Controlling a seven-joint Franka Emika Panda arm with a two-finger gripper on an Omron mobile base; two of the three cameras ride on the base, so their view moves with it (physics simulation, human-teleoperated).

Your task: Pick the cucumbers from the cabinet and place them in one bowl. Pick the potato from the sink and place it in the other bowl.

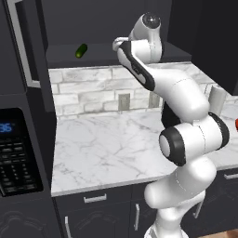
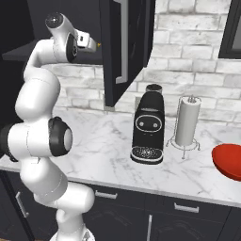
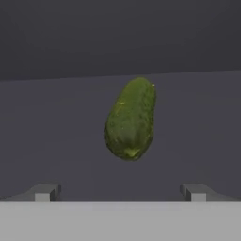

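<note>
Left base view: One cucumber (image 1: 82, 50), a stubby dark green cylinder with rounded ends, lay tilted on the dark inner shelf (image 1: 93, 58) of the cabinet (image 1: 28, 42), well left of the arm's raised hand. The cabinet was matt charcoal with a long silver bar handle (image 1: 21, 46) on its open door. Below it ran a backsplash (image 1: 93, 90) of pale, rough-faced stone bricks with two grey wall outlets. The desk (image 1: 107, 148) was white marble with fine grey veins, over dark drawer fronts with small silver pulls. A black microwave (image 1: 14, 153) with blue digits stood at lower left. A sliver of glossy red bowl (image 1: 236, 123) showed at the right edge.

Right base view: The arm's white hand reached toward the cabinet opening at upper left; the end effector's fingers were hidden behind the dark, flat cabinet door (image 2: 124, 47). On the marble desk (image 2: 103, 141) stood a glossy black coffee machine (image 2: 148, 127) and a white paper towel roll (image 2: 187, 121) on a thin wire stand. The red bowl (image 2: 228, 161), shallow and round, sat at the right edge.

Hand view: The end effector (image 3: 120, 193) stood wide open, its two grey fingertips (image 3: 43, 193) far apart and holding nothing. The cucumber (image 3: 130, 119), bumpy-skinned and mottled green, lay on the smooth dark shelf (image 3: 56, 141) ahead, between the lines of the fingertips and clear of both.
</note>
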